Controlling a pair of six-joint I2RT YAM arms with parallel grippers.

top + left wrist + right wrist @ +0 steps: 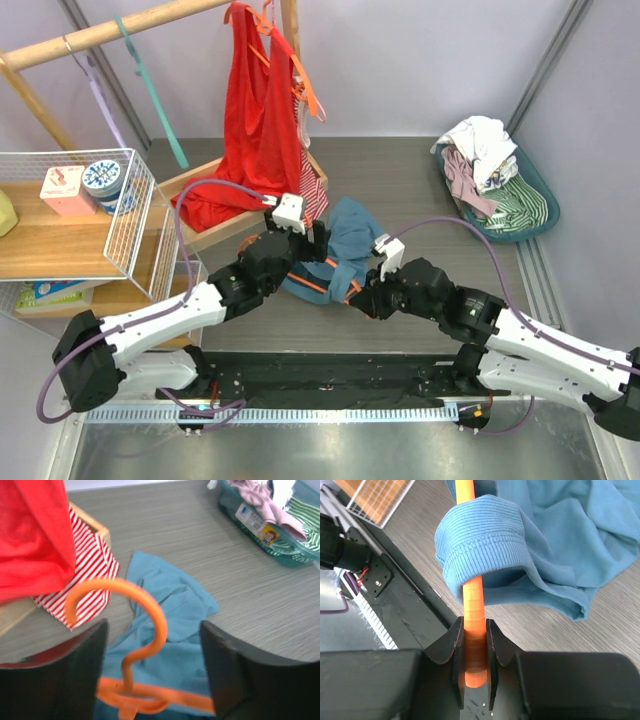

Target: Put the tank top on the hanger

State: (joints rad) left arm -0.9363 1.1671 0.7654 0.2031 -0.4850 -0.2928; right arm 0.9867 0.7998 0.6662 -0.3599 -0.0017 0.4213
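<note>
Right gripper (474, 645) clamped shut on one end of the orange hanger (473, 600), its two fingers pinching the thin plastic arm from either side. Just beyond them, a ribbed shoulder strap (480, 535) of the teal-blue tank top (560, 540) loops fully around that arm, so one shoulder is threaded on.

The left gripper (152, 625) stands with its fingers spread wide, bracketing the hanger's hook (150, 602) without pressing on it (nothing is held on this side, as far as the wrist view shows).

Outward from the two claws, the body of the top hangs bunched and creased from the raised hanger by its strap, its lower part reaching down to the grey table (210, 540). In the overhead view only short lengths of orange show through the blue cloth between the arms.

By these views the job looks partly done. One strap is on. Whether the second strap has reached the other arm of the hanger cannot be made out, since none of the views shows that end clearly. What seems to be left is to seat that second shoulder, pull the fabric out flat and lift the hanger clear.

A red-and-white striped garment (85, 575) and a bright red one (30, 530) crowd the left side near the hook. A teal tub of laundry (540, 215) sits well apart at the far right.
</note>
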